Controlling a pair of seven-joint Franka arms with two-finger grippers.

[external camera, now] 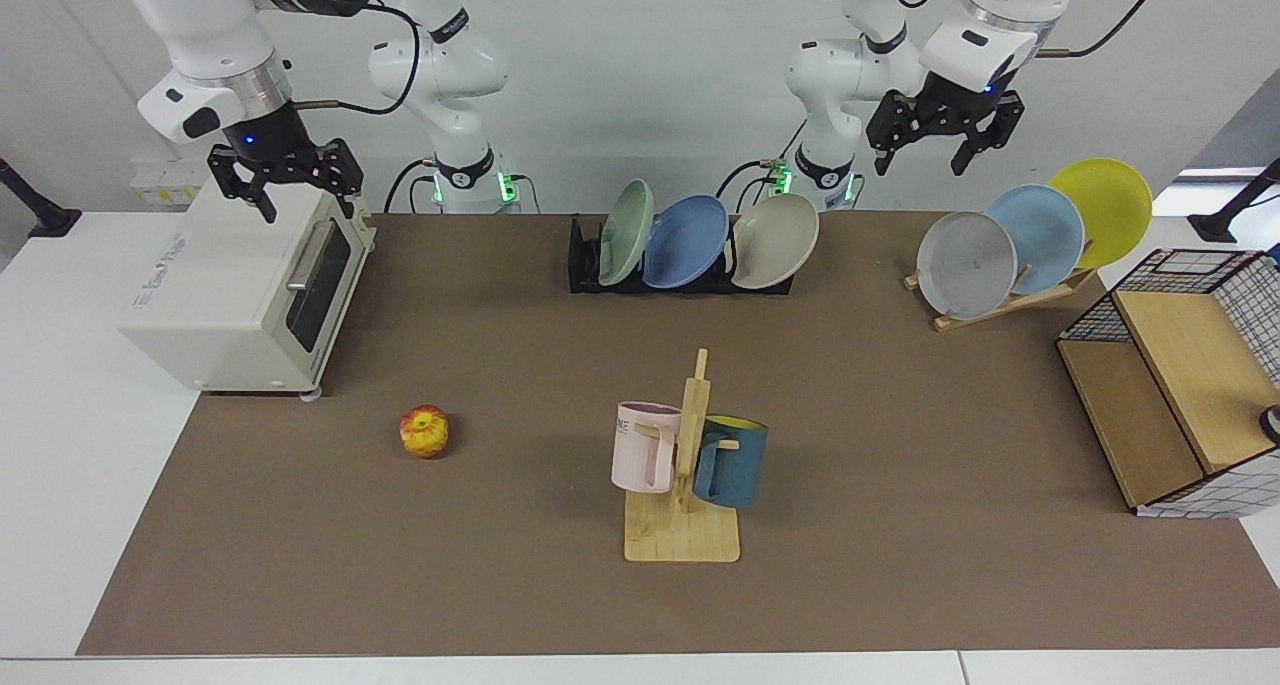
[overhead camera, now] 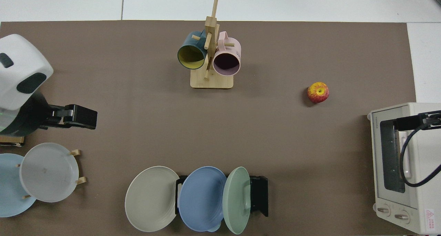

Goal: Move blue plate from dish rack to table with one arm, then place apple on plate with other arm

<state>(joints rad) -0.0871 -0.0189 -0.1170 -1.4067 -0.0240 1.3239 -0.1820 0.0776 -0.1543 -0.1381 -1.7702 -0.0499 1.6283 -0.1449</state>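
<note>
The blue plate [external camera: 685, 242] [overhead camera: 201, 198] stands on edge in the middle slot of the black dish rack [external camera: 582, 260] [overhead camera: 259, 194], at the back centre of the brown table [external camera: 900, 415]. A pale green plate and a beige plate flank it. The red-and-yellow apple [external camera: 425, 431] [overhead camera: 318, 92] lies on the table in front of the toaster oven. My left gripper [external camera: 922, 160] [overhead camera: 81, 116] hangs open and holds nothing, high above the wooden plate rack. My right gripper [external camera: 305, 200] [overhead camera: 413, 122] hangs open with nothing in it, just above the toaster oven.
A white toaster oven [external camera: 250, 285] sits near the apple. A wooden mug tree [external camera: 690, 455] with a pink and a dark blue mug stands at front centre. A slanted wooden rack [external camera: 1010, 300] holds grey, sky-blue and yellow plates. A wire basket [external camera: 1180, 385] is beside it.
</note>
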